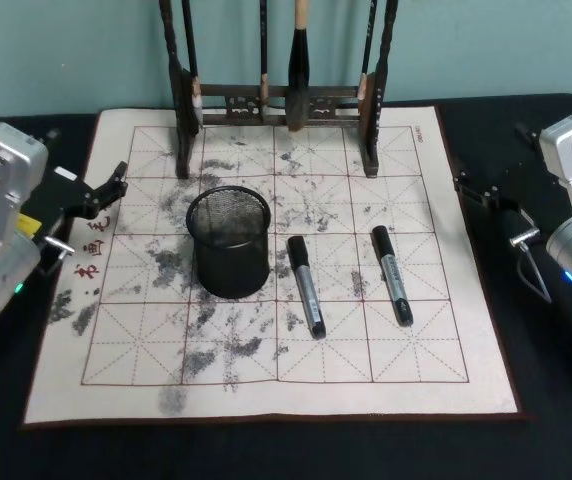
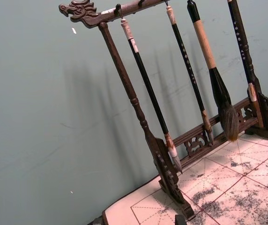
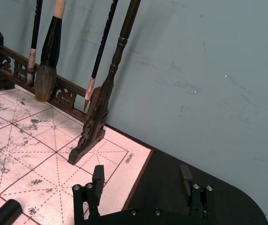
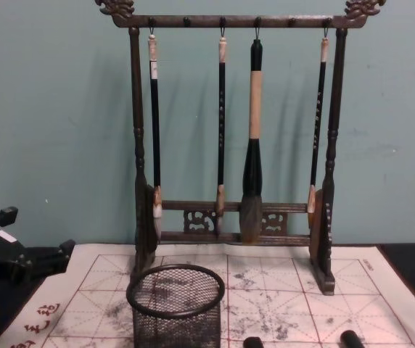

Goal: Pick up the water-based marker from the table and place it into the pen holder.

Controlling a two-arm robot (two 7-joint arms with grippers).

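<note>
Two black-and-grey markers lie on the white, ink-stained mat of the table (image 1: 26, 440): one marker (image 1: 306, 286) just right of the pen holder, the other marker (image 1: 391, 274) farther right. The pen holder (image 1: 229, 243) is a black wire-mesh cup standing upright left of centre, also seen in the chest view (image 4: 177, 304). My left gripper (image 1: 106, 190) hovers open at the mat's left edge, apart from the holder. At the mat's right edge my right gripper (image 1: 474, 188) is open and holds nothing; its fingers (image 3: 96, 177) stand wide apart over the mat's corner.
A tall dark wooden brush rack (image 1: 276, 100) with several hanging brushes (image 4: 252, 145) stands at the back of the mat, against a teal wall. The front of the mat (image 1: 266, 395) is free. Dark tabletop surrounds the mat.
</note>
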